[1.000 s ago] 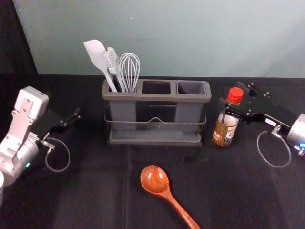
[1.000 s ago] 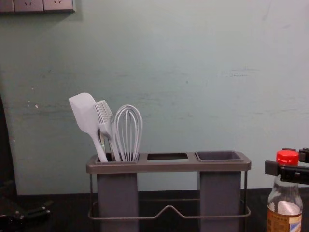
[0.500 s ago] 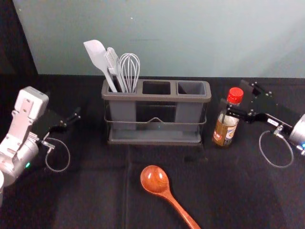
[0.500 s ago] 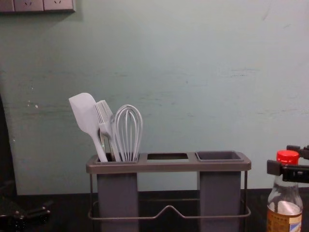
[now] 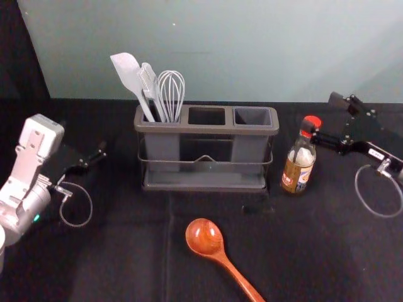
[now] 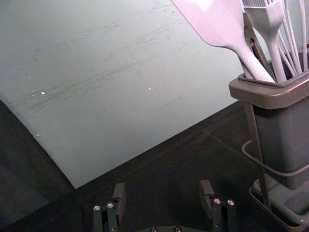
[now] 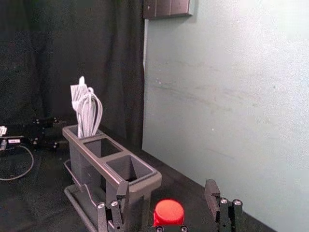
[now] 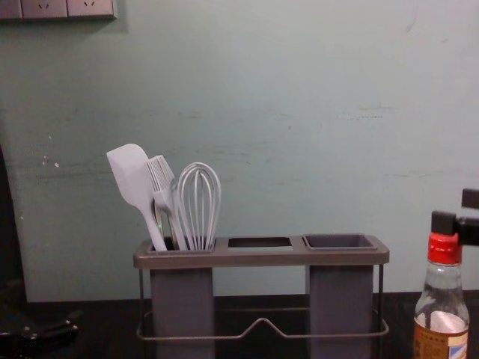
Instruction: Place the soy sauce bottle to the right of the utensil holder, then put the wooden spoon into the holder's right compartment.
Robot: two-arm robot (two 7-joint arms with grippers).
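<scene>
R gripper (image 7: 166, 188) is wide open, nothing in it, at the cap of the soy sauce btl (image 5: 298, 167). Btl stands upright on the table, just R of the utensil holder (image 5: 208, 129); placement looks prob. done, R arm's next job is getting clear. Main risk: a finger sits v. close to the red cap (image 7: 168, 212), can't tell if touching; pulling off sideways instead of up could snag it & tip the btl, maybe into the holder.

Wooden spoon (image 5: 204, 237) lies near side of holder, bowl far-L, handle running near-R. Smooth round handle could roll or twist if pinched off-centre, then catch the rim of the R compartment (image 5: 253, 116). Btl's right beside that end, so a low wrist or swinging spoon could knock it.

L gripper (image 6: 163, 189): parked L of holder, open, empty.
</scene>
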